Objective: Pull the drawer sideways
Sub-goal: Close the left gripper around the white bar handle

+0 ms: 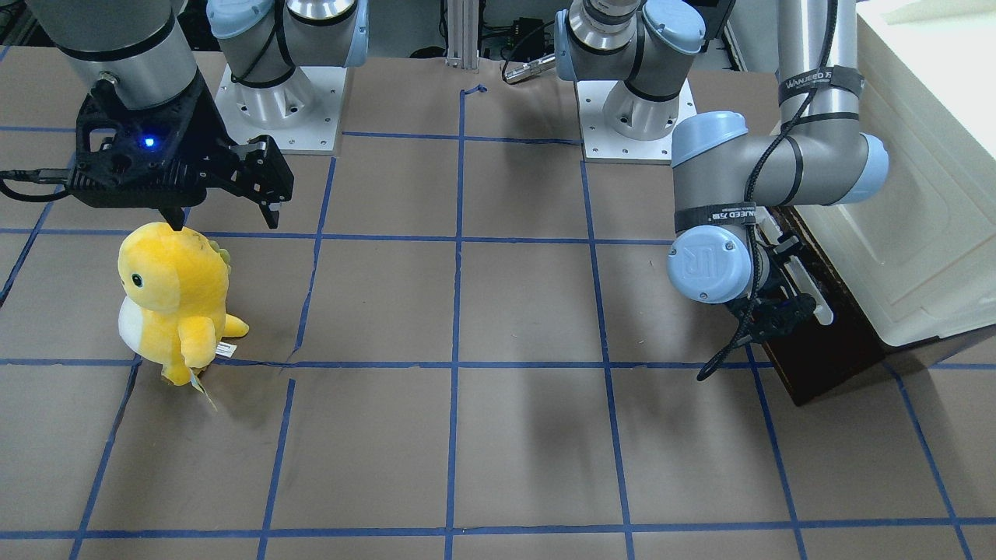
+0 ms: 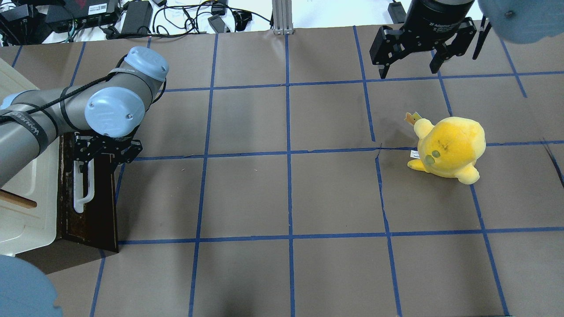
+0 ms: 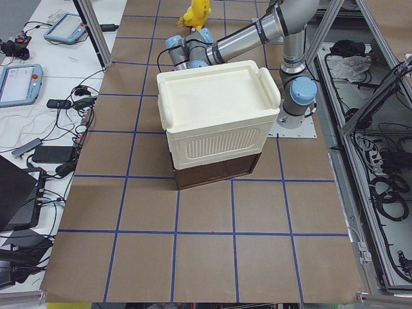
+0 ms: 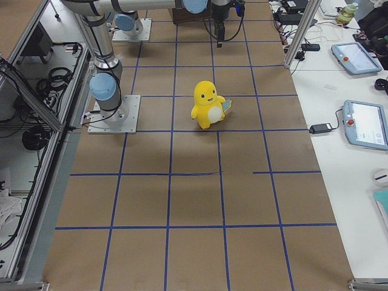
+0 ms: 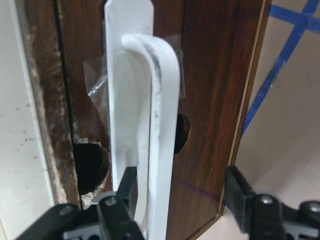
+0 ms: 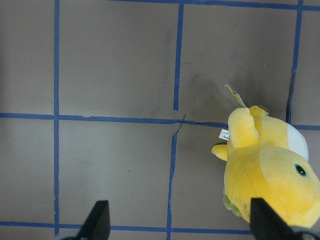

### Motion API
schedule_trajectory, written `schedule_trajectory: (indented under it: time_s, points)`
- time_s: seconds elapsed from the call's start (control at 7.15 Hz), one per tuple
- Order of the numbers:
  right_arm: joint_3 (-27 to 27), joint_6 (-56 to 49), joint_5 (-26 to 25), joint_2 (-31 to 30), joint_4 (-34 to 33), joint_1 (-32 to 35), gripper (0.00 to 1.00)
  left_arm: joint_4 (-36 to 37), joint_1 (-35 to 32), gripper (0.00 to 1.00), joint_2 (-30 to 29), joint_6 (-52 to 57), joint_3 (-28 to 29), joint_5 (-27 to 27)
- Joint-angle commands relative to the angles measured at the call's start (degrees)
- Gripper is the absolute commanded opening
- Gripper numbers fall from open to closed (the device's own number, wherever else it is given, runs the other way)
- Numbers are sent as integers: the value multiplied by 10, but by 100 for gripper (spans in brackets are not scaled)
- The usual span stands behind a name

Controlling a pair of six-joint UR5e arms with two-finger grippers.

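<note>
The dark brown drawer (image 2: pixel 102 207) sits under the cream-white cabinet (image 2: pixel 26 207) at the table's left end, and it also shows in the front-facing view (image 1: pixel 821 365). Its white bar handle (image 2: pixel 83 189) runs along the front. My left gripper (image 2: pixel 103 156) is open at one end of the handle. In the left wrist view the handle (image 5: pixel 160 115) passes between the two spread fingers of the left gripper (image 5: pixel 180 195), nearer the left one. I cannot tell whether it touches. My right gripper (image 2: pixel 412 66) is open and empty, up above the table's far right.
A yellow plush toy (image 2: pixel 449 147) stands on the brown paper below and a little in front of the right gripper, and it also shows in the right wrist view (image 6: pixel 272 170). Blue tape lines grid the table. Cables and power bricks (image 2: pixel 132 17) lie past the far edge.
</note>
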Motion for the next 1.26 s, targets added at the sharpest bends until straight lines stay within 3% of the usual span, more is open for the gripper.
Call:
schedule_trajectory:
  time_s: [0.0, 0.56, 1.12]
  points:
    - [0, -1, 0, 0, 0, 0, 100, 0, 1, 63, -1, 1, 0, 0]
    - [0, 0, 0, 0, 0, 0, 100, -1, 6, 60, -1, 7, 0, 1]
    - [0, 0, 0, 0, 0, 0, 100, 0, 7, 48, 1, 10, 0, 2]
